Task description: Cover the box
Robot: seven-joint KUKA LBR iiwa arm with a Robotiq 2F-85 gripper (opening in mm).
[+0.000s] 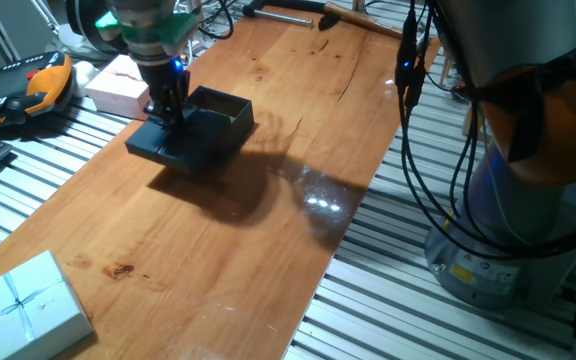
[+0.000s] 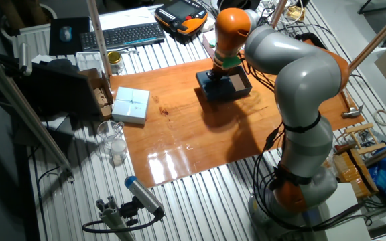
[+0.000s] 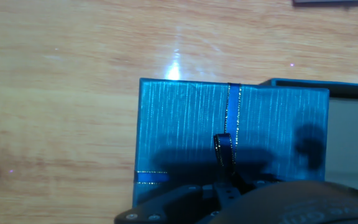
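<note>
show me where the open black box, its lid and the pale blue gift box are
open black box [image 1: 224, 107]: one fixed view, on its near wall
lid [image 3: 185, 127]: hand view, on its ribboned top face
pale blue gift box [image 1: 23, 305]: one fixed view, on its top

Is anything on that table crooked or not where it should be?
Yes. The dark ribboned lid is not on the box. It is held up over the box, overlapping one edge of it in the hand view, so the box is open on top. The gripper is holding the lid.
</note>
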